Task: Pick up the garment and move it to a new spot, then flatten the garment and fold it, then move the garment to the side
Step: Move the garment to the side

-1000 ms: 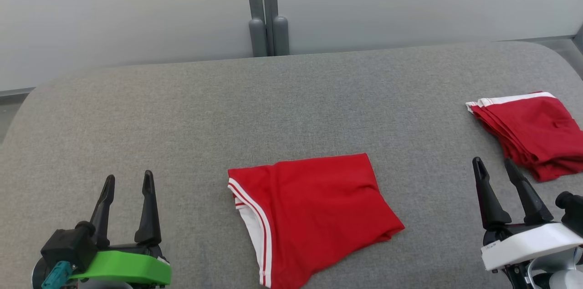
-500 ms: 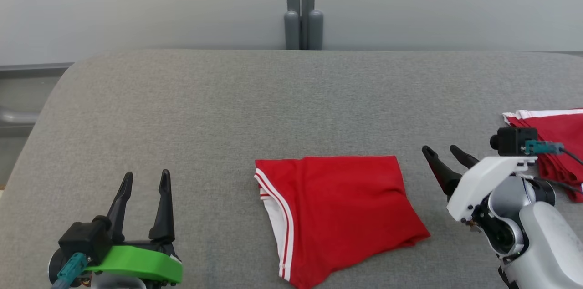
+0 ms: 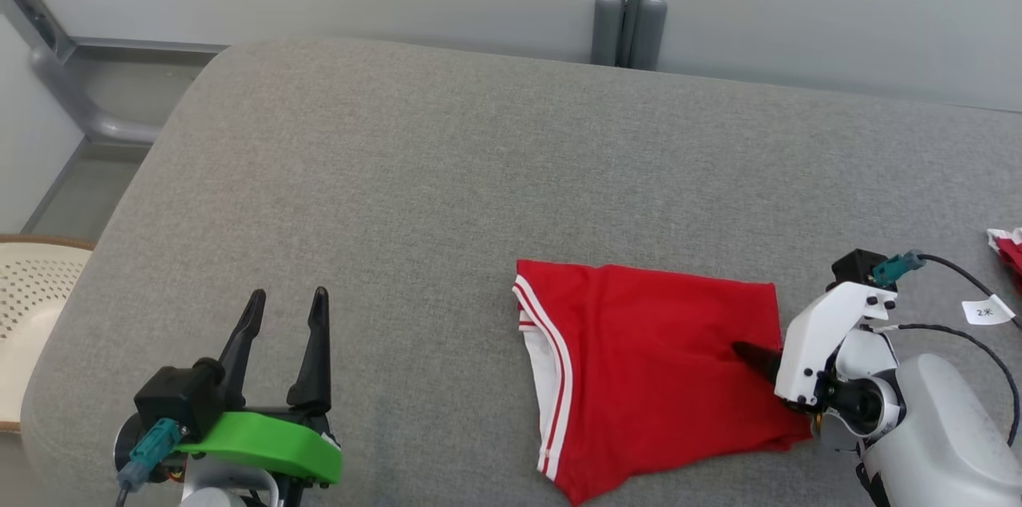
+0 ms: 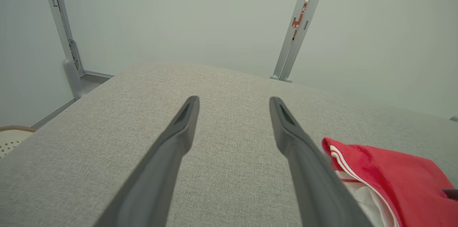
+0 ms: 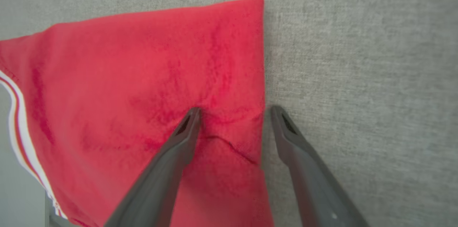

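Note:
A folded red garment with white trim along its left side lies flat on the grey padded surface. It also appears in the left wrist view and the right wrist view. My right gripper is open and pressed down at the garment's right edge. One finger rests on the red cloth and the other finger on the grey surface just beside the edge, with wrinkled cloth between them. Off to the garment's left, my left gripper is open and holds nothing.
A corner of a pile of red and white cloth shows at the right edge, with a white tag on a cable near it. A cream perforated basket stands off the surface's left edge. A grey post rises behind.
The camera has turned, shifting the whole picture right. My right gripper has swung in from the garment's right and come down over its right edge. The left gripper has kept its pose.

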